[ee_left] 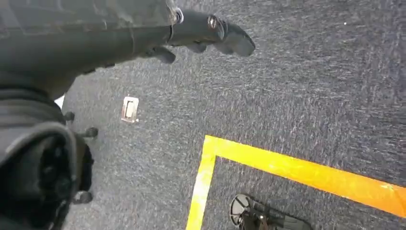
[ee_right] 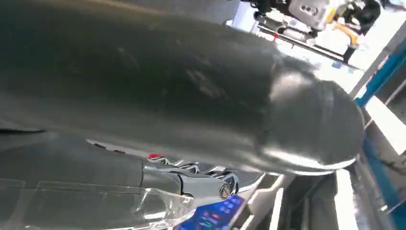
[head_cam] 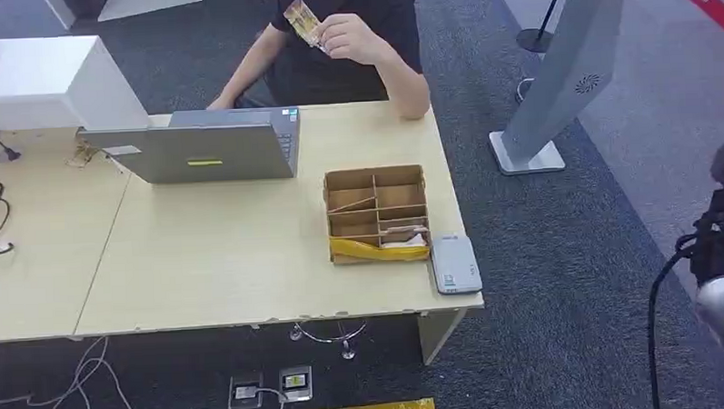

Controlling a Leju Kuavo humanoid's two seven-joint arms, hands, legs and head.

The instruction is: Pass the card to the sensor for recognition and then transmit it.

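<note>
Person's hand (head_cam: pixel 352 37) holds card (head_cam: pixel 301 22) above desk (head_cam: pixel 206 255); left hand (ee_left: pixel 191 36) empty, fingers apart; right hand's (ee_right: pixel 191 105) state unclear.

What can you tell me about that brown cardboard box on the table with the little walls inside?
The cardboard box is a shallow, open-topped tray of plain brown card, split by thin card walls into several compartments. It sits flat on the pale wooden table, near its right end. One divider in a left compartment leans at a slant. Something yellow lies along the near compartments, with a pale object beside it. A grey card reader lies right against its near right corner.
</note>
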